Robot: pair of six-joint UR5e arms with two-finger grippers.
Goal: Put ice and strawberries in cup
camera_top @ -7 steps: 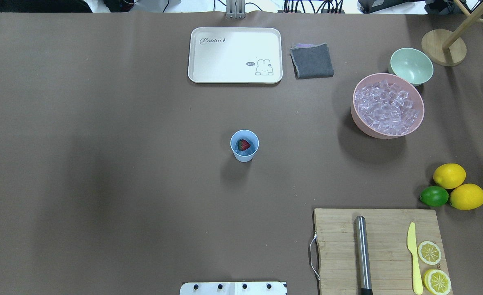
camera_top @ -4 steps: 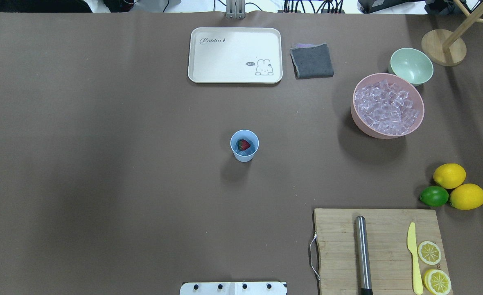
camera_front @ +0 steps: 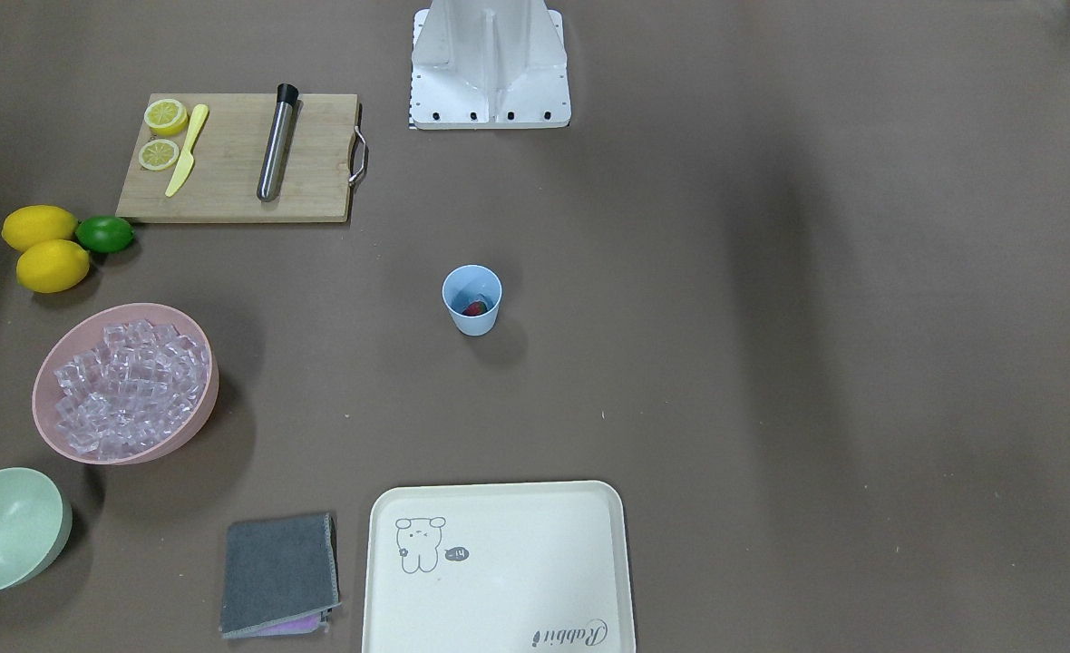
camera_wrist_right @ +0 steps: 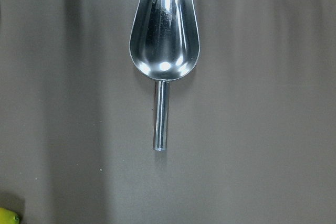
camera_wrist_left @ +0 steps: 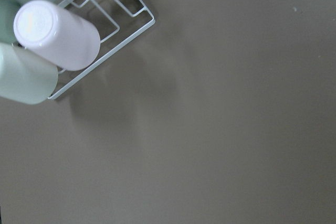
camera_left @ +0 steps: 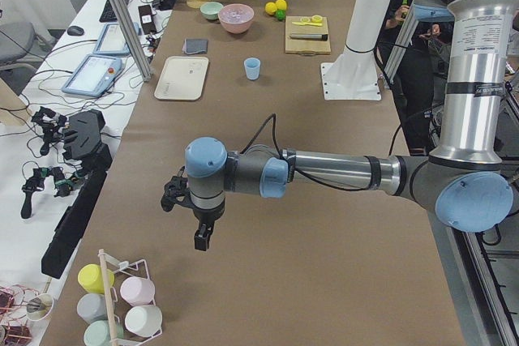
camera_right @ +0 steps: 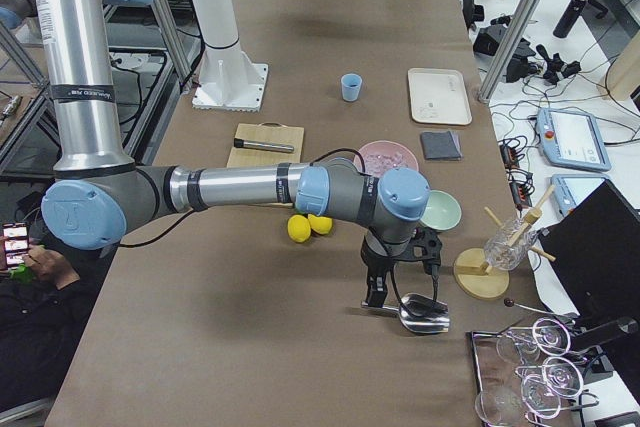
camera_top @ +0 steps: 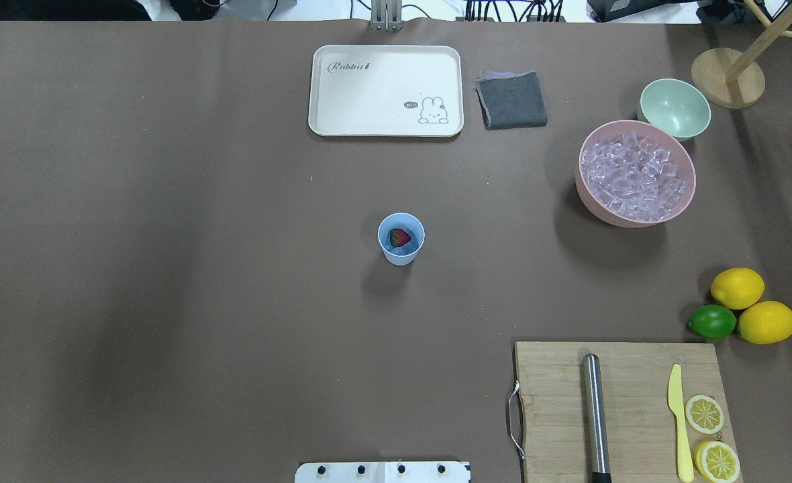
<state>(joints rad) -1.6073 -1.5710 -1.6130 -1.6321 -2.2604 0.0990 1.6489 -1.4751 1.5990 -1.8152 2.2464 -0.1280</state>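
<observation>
My left gripper (camera_left: 200, 238) hangs over bare table at the far left end, near a white wire rack of pastel cups (camera_left: 117, 305); I cannot tell if its fingers are apart. Mid-table stands the small light blue plastic cup (camera_top: 401, 257), the little red strawberry (camera_top: 401, 236) already inside. Further right, clear glassy ice cubes (camera_top: 634, 178) fill the round pink bowl (camera_top: 584, 191). Farthest right, my right gripper (camera_right: 377, 297) hovers just over the shiny metal scoop (camera_wrist_right: 164, 35), its grip likewise unreadable. I judge ice is the step in hand, so next I must settle squarely on that thin handle.

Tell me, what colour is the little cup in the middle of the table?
Light blue. The cup shows best in the overhead view.
</observation>
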